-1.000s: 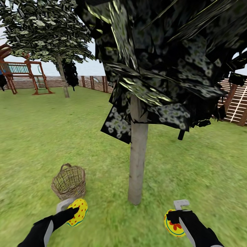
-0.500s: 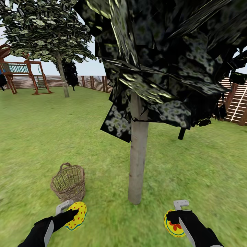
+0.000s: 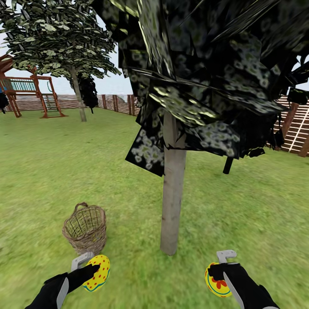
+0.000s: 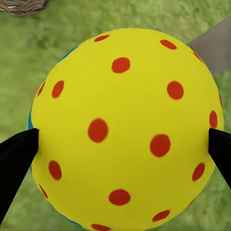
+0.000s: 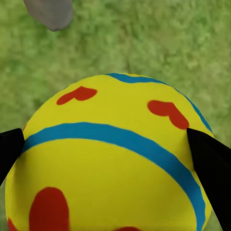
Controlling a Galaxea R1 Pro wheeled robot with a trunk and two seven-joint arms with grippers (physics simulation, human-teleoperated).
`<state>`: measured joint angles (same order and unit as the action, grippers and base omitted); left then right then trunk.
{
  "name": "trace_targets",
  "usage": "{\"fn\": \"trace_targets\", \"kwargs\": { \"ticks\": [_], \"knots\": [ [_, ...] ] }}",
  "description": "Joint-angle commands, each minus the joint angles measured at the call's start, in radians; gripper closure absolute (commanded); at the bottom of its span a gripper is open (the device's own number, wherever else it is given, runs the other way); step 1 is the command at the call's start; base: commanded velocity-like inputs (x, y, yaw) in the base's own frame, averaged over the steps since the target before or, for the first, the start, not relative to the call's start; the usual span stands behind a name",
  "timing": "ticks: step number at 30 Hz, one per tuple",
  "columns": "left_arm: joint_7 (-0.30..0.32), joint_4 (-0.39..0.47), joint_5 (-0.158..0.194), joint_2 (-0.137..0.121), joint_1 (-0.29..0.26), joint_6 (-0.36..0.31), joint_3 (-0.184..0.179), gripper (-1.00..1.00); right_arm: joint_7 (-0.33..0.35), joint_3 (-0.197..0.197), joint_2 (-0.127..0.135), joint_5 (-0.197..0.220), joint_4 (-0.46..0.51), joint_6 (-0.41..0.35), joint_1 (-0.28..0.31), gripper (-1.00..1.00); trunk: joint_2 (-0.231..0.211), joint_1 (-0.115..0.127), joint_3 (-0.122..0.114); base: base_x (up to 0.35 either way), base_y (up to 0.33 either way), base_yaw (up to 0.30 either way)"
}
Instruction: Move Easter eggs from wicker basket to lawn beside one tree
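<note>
Carrying: left hand (image 3: 89,267) grips a red-dotted egg (image 3: 97,272); right hand (image 3: 219,266) grips a heart-marked egg (image 3: 217,281).
Why low: both hang over the lawn (image 3: 128,266), flanking the tree (image 3: 173,206), likely for setting down.
Basket (image 3: 85,228): just beyond the left egg; third egg not discernible.

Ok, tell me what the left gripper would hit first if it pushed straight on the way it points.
Probably the lawn. The left gripper, shut on a dotted egg, looks down at grass; the basket and tree trunk sit off to the sides. Depth is unclear.
</note>
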<state>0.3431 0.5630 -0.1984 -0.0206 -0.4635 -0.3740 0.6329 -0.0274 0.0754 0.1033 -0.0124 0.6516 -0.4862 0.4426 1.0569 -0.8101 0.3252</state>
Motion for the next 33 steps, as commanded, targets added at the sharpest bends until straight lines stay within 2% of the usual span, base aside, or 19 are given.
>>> {"fn": "trace_targets", "kwargs": {
  "ticks": [1,10,15,33],
  "knots": [
    [0.010,0.002,-0.009,0.001,-0.001,-0.006,0.008,1.00,-0.003,0.006,0.001,-0.002,0.002,-0.006,0.001,1.00,0.008,-0.004,0.004,0.000,0.000,0.000],
    [0.008,0.000,-0.010,0.002,-0.001,-0.006,0.007,1.00,-0.003,0.007,0.001,-0.004,0.001,-0.004,0.001,1.00,0.071,-0.039,0.033,0.000,0.000,0.000],
    [0.008,-0.055,-0.010,0.002,-0.001,-0.002,0.005,1.00,-0.003,0.007,0.001,-0.002,0.001,-0.006,0.000,1.00,0.106,-0.058,0.048,0.000,0.000,0.000],
    [0.007,-0.058,-0.010,0.002,-0.001,-0.002,0.005,1.00,-0.003,0.009,-0.001,-0.008,-0.002,-0.004,0.001,1.00,0.232,-0.127,0.105,0.000,0.000,0.000]
  ]
}}
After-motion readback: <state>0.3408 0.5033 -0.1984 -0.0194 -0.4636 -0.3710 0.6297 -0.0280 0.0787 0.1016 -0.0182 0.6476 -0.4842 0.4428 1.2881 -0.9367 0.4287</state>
